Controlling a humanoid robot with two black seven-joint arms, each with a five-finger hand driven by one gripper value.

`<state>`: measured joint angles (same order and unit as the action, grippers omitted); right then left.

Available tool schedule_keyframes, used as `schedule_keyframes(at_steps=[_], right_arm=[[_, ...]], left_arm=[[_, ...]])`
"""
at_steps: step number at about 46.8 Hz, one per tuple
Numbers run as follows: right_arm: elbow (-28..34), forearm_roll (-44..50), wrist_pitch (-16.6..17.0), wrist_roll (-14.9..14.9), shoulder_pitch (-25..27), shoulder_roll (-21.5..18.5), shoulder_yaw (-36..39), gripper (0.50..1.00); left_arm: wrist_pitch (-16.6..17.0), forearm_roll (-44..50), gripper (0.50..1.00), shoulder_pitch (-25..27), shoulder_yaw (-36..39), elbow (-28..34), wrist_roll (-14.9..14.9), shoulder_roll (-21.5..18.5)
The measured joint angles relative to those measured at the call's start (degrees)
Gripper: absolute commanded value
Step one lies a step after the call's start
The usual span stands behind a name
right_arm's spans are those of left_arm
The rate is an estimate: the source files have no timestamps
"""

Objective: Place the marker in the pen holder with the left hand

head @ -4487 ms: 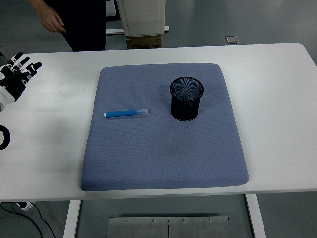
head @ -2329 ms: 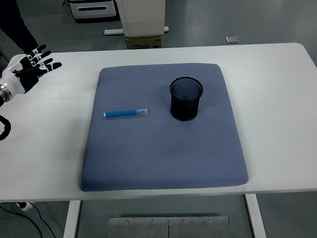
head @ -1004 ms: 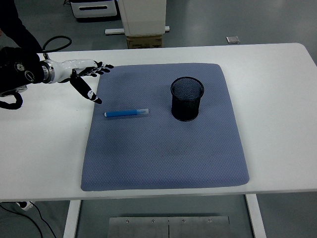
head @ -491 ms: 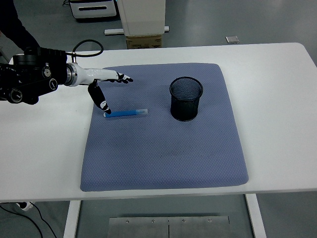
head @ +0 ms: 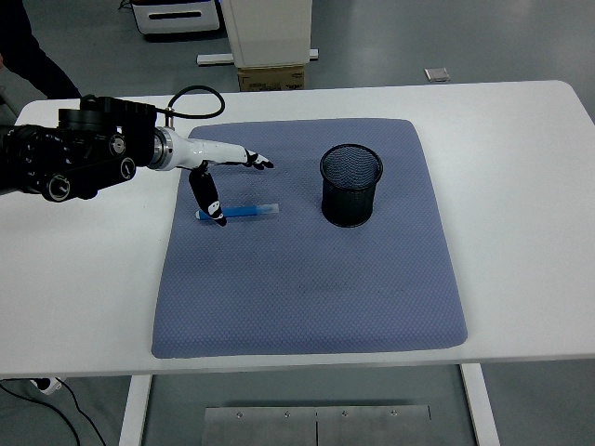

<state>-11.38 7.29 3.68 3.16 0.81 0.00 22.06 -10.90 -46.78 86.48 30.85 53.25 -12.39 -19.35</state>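
A blue marker (head: 244, 212) with a clear cap lies flat on the blue-grey mat (head: 307, 279), pointing left to right. To its right stands the black mesh pen holder (head: 350, 185), upright and with nothing showing inside. My left hand (head: 223, 177) reaches in from the left over the mat's far left part. Its fingers are spread: the thumb (head: 208, 199) points down to the marker's left end, the other fingers (head: 251, 160) stretch out above and beyond the marker. It holds nothing. The right arm is out of view.
The mat covers the middle of the white table (head: 521, 167). A black cable (head: 191, 96) loops above my left forearm. A person's dark sleeve (head: 28, 56) shows at the top left. A white cabinet (head: 265, 32) stands beyond the table.
My left arm has swung in from the table's left edge to the mat. The hand now hovers over the marker's left end. Marker and holder have not moved. The person stepped away.
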Motion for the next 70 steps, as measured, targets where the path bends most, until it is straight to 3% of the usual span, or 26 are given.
schedule_keyframes(at_steps=[40, 54, 56, 57, 70], right_arm=[[0.0, 0.0, 0.0, 0.0, 0.0, 0.0, 0.0, 1.0], [0.0, 0.0, 0.0, 0.0, 0.0, 0.0, 0.0, 1.0], [0.0, 0.0, 0.0, 0.0, 0.0, 0.0, 0.0, 1.0], [0.0, 0.0, 0.0, 0.0, 0.0, 0.0, 0.0, 1.0], [0.0, 0.0, 0.0, 0.0, 0.0, 0.0, 0.0, 1.0]], left_arm=[[-0.2, -2.4, 1.0, -0.2, 2.4, 2.2, 1.0, 0.6], [-0.4, -3.7, 0.933, 0.1, 2.4, 2.2, 1.0, 1.6], [-0.4, -3.8, 0.912, 0.1, 2.4, 2.1, 1.0, 1.6], [-0.4, -4.5, 0.877, 0.1, 2.4, 2.1, 1.0, 1.8], [-0.3, -8.2, 0.871, 0.2, 2.4, 1.7, 1.0, 1.9]])
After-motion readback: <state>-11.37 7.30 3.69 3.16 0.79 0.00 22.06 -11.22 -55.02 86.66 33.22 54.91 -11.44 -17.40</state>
